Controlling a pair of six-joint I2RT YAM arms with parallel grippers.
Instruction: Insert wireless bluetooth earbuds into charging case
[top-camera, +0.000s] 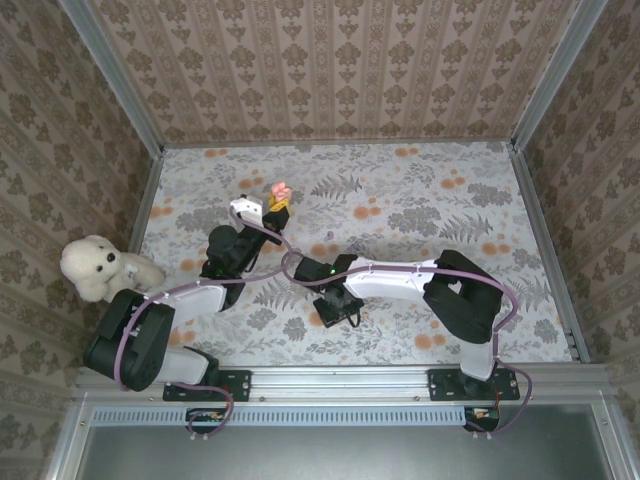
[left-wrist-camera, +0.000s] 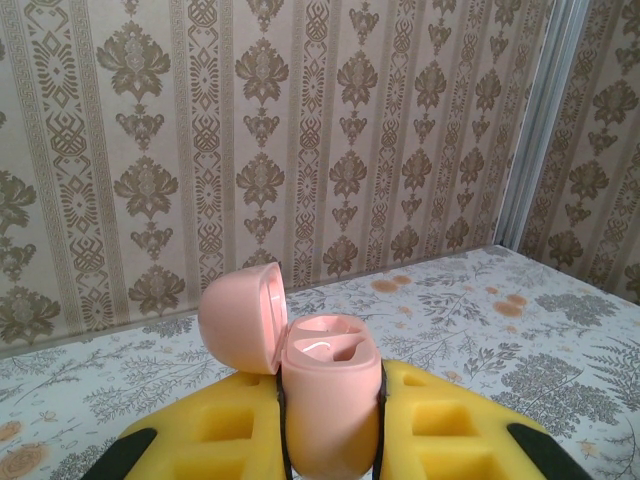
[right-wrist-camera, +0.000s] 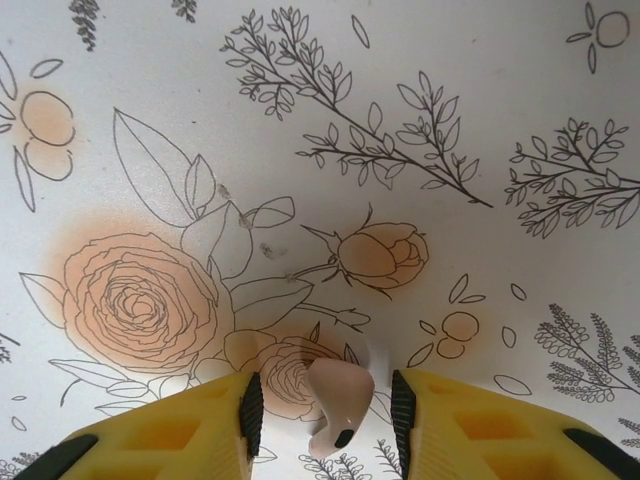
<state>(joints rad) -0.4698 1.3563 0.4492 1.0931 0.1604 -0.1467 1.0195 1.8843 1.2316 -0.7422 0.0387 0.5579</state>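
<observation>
My left gripper (top-camera: 277, 205) is raised over the middle-left of the table and is shut on the pink charging case (top-camera: 280, 189). In the left wrist view the case (left-wrist-camera: 330, 390) stands upright between the yellow fingers (left-wrist-camera: 450, 430). Its lid (left-wrist-camera: 240, 318) is hinged open to the left and two wells show on top. My right gripper (top-camera: 338, 312) points down at the table near the front centre. Its jaws are open around a pink earbud (right-wrist-camera: 340, 395) that lies on the cloth, with a gap to each black pad (right-wrist-camera: 251, 415).
A white plush toy (top-camera: 95, 268) sits at the table's left edge beside the left arm. The floral table cover (top-camera: 420, 190) is bounded by patterned walls at the back and on both sides. A metal rail (top-camera: 340, 378) runs along the near edge.
</observation>
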